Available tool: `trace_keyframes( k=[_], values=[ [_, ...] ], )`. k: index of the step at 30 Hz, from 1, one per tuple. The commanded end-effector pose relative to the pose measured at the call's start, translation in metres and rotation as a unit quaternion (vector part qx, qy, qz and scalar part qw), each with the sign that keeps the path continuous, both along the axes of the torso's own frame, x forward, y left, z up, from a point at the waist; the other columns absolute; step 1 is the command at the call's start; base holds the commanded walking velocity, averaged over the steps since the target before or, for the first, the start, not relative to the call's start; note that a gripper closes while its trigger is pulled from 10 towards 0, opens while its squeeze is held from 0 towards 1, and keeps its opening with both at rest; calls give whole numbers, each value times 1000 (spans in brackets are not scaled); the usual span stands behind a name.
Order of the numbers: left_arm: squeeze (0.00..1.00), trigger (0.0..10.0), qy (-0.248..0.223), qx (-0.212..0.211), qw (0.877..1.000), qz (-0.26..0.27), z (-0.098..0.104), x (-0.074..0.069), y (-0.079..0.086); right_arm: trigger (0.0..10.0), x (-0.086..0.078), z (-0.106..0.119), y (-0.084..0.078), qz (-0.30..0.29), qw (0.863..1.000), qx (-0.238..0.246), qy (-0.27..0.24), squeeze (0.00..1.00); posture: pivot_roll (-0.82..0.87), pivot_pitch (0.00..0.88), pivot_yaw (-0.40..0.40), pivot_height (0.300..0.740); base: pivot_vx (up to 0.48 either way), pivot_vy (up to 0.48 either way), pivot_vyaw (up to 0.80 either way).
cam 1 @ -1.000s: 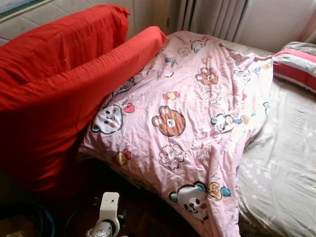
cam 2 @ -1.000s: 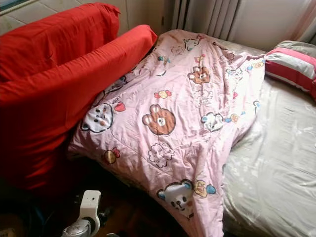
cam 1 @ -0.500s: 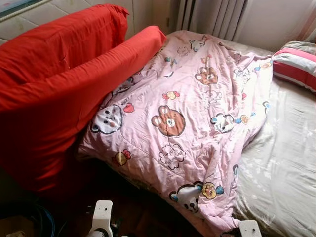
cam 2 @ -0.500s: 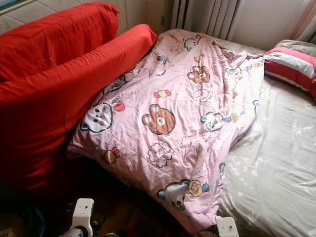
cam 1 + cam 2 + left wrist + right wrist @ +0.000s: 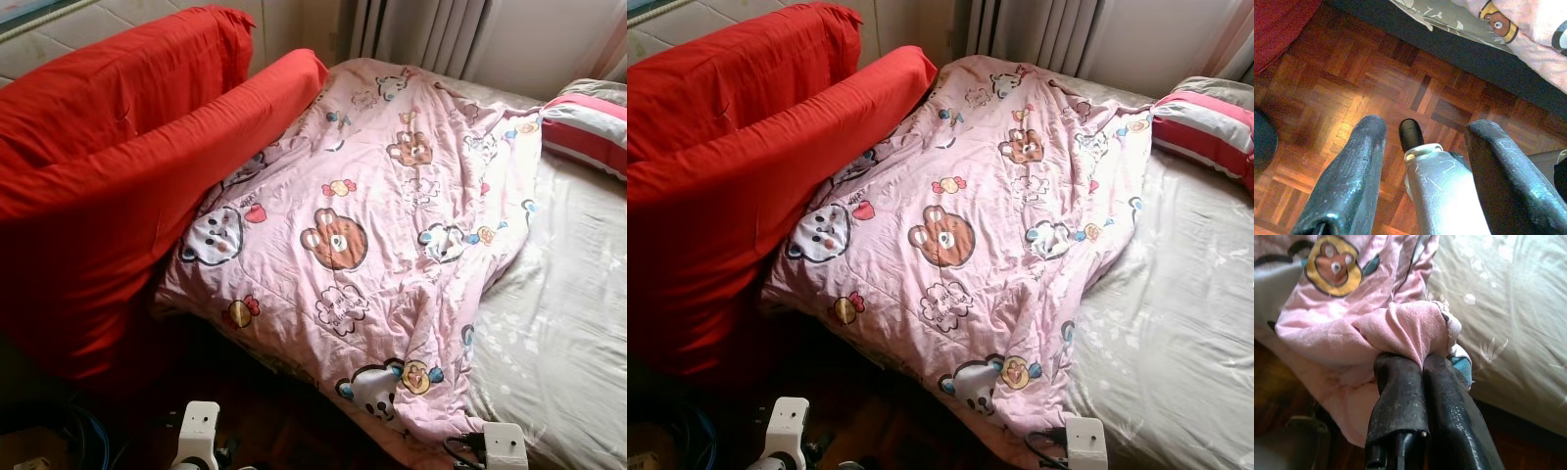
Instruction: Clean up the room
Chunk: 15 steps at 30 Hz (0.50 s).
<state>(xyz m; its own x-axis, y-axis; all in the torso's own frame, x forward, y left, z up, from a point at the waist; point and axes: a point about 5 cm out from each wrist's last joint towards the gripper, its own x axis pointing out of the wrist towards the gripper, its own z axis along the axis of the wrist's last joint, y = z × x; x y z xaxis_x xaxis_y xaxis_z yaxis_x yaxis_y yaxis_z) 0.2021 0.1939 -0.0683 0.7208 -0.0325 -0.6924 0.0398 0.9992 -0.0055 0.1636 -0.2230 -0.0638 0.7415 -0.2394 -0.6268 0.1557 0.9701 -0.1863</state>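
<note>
A pink quilt (image 5: 382, 225) printed with cartoon bears lies crumpled across the bed, its lower edge hanging toward the floor. My right gripper (image 5: 1422, 363) is shut on the quilt's near corner (image 5: 1410, 328), pink cloth bunched between the two black fingers. That wrist (image 5: 505, 446) shows at the bed's near edge. My left gripper (image 5: 1427, 128) hangs low over the parquet floor (image 5: 1352, 73), open, with nothing between its fingers. Its arm (image 5: 199, 431) shows at the bottom of the left eye view.
Big red cushions (image 5: 118, 147) lean against the quilt on the left. A beige sheet (image 5: 568, 313) covers the bed's right side, with a striped pillow (image 5: 588, 122) at the far right. Curtains (image 5: 421, 34) hang behind. A blue cable (image 5: 88, 431) lies on the floor.
The quilt's hanging corner has been gathered up and folded inward. My right wrist has come into view at the bed edge and shifted slightly right. The left arm has shifted slightly.
</note>
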Motion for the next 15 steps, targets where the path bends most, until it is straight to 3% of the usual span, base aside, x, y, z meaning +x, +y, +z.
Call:
trace_keyframes(
  k=[1,15],
  values=[
    [0,10000,10,-1,1000,3,-4,-8,1,10000,-1,4,-5,-16,1000,-7,-16,0,-54,174,-35,740,0,0,0],
    [0,10000,9,-2,1000,2,-4,-8,1,10000,12,23,-5,-19,996,-25,-81,0,-51,175,-34,740,0,0,0]
  ],
)
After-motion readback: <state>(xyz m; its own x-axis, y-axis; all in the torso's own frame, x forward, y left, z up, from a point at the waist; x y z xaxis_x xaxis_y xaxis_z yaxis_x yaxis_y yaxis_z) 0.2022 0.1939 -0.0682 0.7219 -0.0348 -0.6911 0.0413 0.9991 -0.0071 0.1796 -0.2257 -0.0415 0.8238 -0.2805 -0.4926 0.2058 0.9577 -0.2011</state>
